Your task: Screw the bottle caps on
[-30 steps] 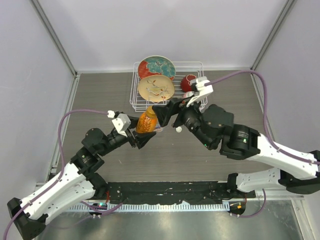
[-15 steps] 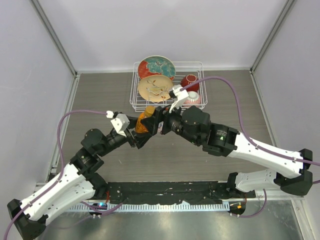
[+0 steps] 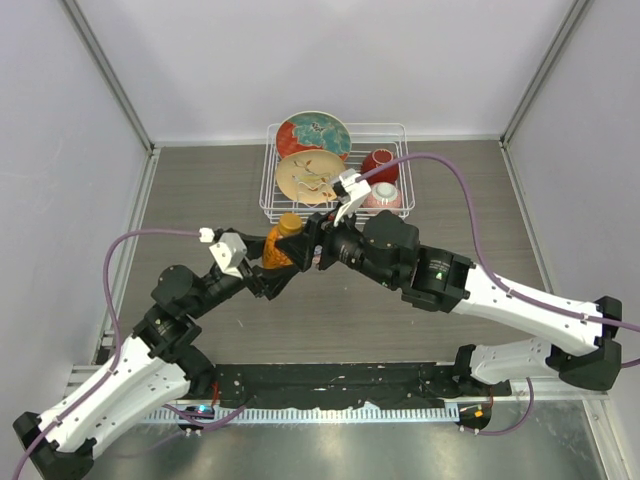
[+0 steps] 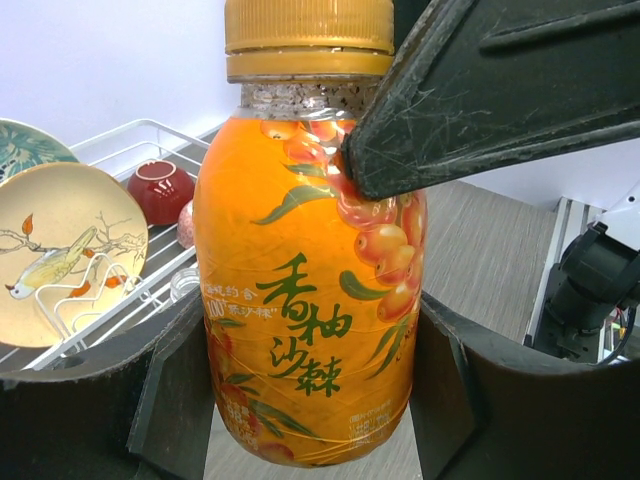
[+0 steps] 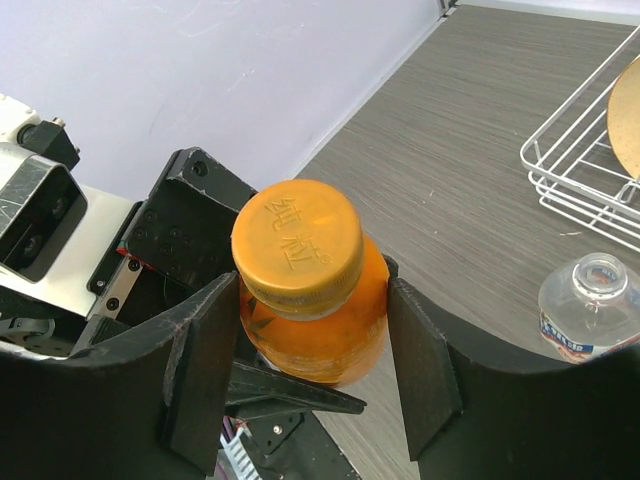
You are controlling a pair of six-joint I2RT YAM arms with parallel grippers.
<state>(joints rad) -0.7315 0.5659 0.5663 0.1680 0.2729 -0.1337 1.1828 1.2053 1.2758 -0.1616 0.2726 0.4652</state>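
My left gripper [image 3: 279, 264] is shut on the squat orange bottle [image 3: 277, 250] and holds it upright off the table; in the left wrist view both fingers [image 4: 175, 400] press the bottle's label [image 4: 310, 300]. The orange cap [image 5: 297, 246] sits on the bottle's neck. My right gripper [image 5: 310, 335] straddles the bottle just under the cap, jaws part open with no clear gap on either side. The clear water bottle [image 5: 590, 300] stands uncapped on the table to the right. The white cap is hidden.
A white wire dish rack [image 3: 268, 190] stands at the back with two decorated plates [image 3: 313, 135], a red bowl [image 3: 379, 163] and a pink bowl [image 3: 385, 197]. The right arm [image 3: 440, 275] crosses the table's middle. Walls enclose both sides.
My right gripper swung left from above the table to straddle the orange bottle's top. The left arm shifted the bottle slightly left. The white cap, seen earlier on the table, is now covered.
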